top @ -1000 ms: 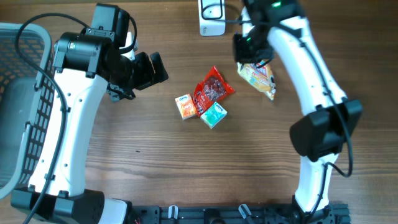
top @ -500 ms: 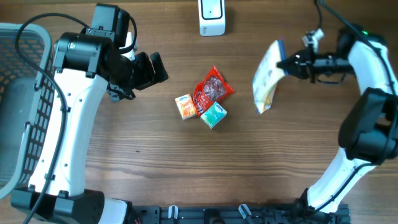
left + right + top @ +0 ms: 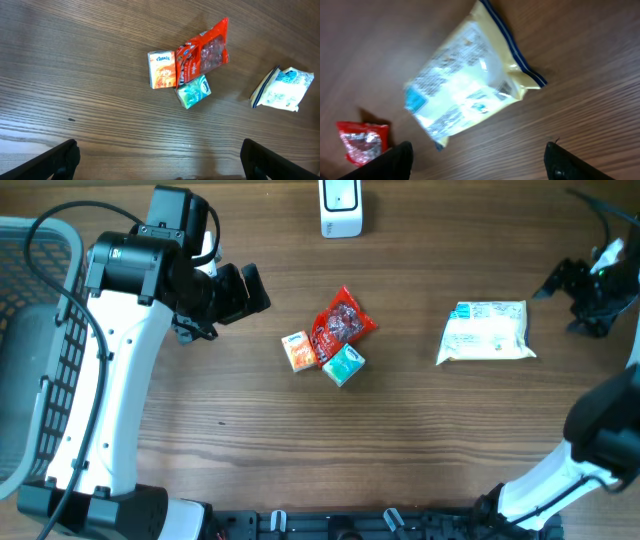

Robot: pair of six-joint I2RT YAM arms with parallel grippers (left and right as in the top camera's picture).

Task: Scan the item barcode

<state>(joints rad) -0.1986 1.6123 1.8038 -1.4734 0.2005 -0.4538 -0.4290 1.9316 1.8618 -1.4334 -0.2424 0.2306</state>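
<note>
A white and yellow snack bag (image 3: pixel 487 332) lies flat on the wooden table at the right, free of both grippers; it also shows in the right wrist view as the bag (image 3: pixel 470 82) and in the left wrist view as the bag (image 3: pixel 282 89). My right gripper (image 3: pixel 575 302) stands open just right of the bag, and nothing lies between its jaws (image 3: pixel 480 162). The white scanner (image 3: pixel 340 208) stands at the far middle edge. My left gripper (image 3: pixel 245 290) hangs open and empty (image 3: pixel 160 165), left of the middle pile.
A red packet (image 3: pixel 342 322), an orange box (image 3: pixel 298 352) and a teal box (image 3: pixel 345 365) lie together mid-table. A grey wire basket (image 3: pixel 30 350) stands at the left edge.
My right gripper swung from the scanner to the right edge, opened and let go of the snack bag, which now lies flat on the table. The left arm has not moved.
</note>
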